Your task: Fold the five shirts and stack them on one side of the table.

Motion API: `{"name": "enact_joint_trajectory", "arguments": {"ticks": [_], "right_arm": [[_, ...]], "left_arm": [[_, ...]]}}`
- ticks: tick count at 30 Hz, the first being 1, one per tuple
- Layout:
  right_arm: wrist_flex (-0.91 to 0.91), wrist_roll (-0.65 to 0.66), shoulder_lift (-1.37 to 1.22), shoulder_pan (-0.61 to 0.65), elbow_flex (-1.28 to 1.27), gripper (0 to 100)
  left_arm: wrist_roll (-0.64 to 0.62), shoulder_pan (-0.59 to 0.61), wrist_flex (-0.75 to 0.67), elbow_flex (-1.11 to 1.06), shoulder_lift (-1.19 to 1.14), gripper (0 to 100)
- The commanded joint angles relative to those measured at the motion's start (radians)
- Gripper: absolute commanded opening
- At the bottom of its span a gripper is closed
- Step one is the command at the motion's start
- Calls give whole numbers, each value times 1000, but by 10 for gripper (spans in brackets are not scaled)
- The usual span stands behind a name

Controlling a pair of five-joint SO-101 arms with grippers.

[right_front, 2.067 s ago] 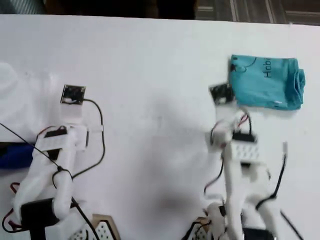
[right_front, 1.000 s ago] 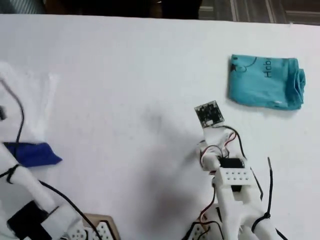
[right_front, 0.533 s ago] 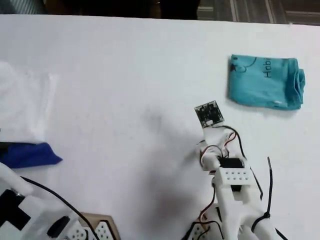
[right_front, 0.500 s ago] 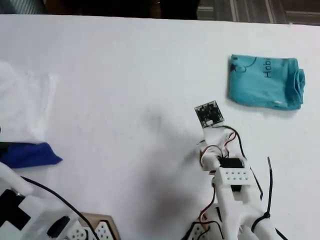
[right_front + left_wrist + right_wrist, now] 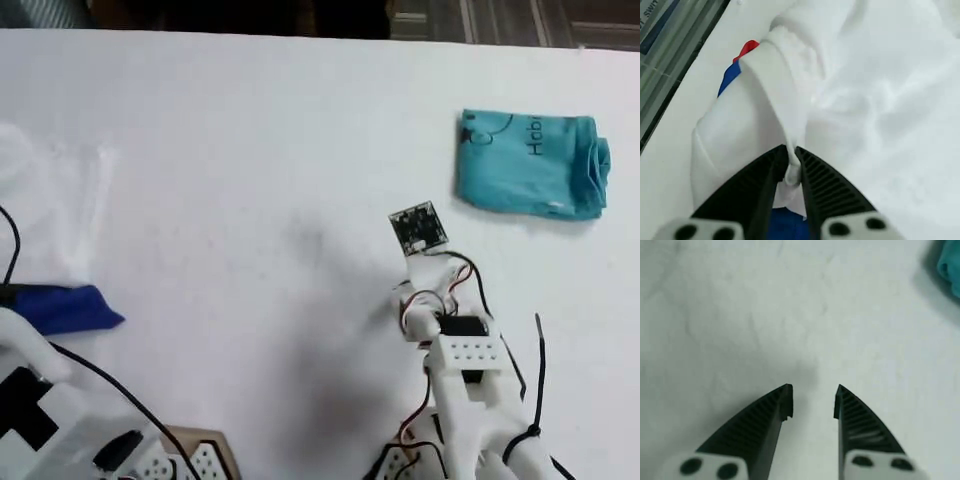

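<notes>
One folded teal shirt (image 5: 530, 165) near far-right corner of tabletop (image 5: 250, 120); my left gripper (image 5: 791, 155) pinches white shirt (image 5: 775, 90), right gripper (image 5: 813, 390) spread.

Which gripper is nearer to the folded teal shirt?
Right. The right gripper hangs open over the table near the teal shirt; the left gripper pinches a white shirt at the opposite side.

White plastic arms (image 5: 465, 365) trailing black and red cables (image 5: 541, 370) — left pincer (image 5: 791, 160) and right pincer (image 5: 812, 400) ribbed black.
</notes>
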State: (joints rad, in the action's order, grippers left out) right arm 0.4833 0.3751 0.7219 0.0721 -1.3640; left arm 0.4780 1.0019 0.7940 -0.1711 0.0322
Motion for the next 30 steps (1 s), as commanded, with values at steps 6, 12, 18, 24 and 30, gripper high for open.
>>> {"name": "enact_joint_trajectory", "arguments": {"ticks": [6,12,18,24,30], "right_arm": [[-24,0,31,7,-3,138],[-24,-2,31,7,-3,138],[-24,-8,31,7,-5,138],[-24,-8,31,1,-5,138],[-25,-9,31,2,-5,138]], "left_arm": [[-3,-157,153,68,158,26],[-3,-328,288,104,367,26],[-3,-641,379,102,595,26],[-5,-980,315,96,743,26],[-37,-1214,255,88,741,26]]}}
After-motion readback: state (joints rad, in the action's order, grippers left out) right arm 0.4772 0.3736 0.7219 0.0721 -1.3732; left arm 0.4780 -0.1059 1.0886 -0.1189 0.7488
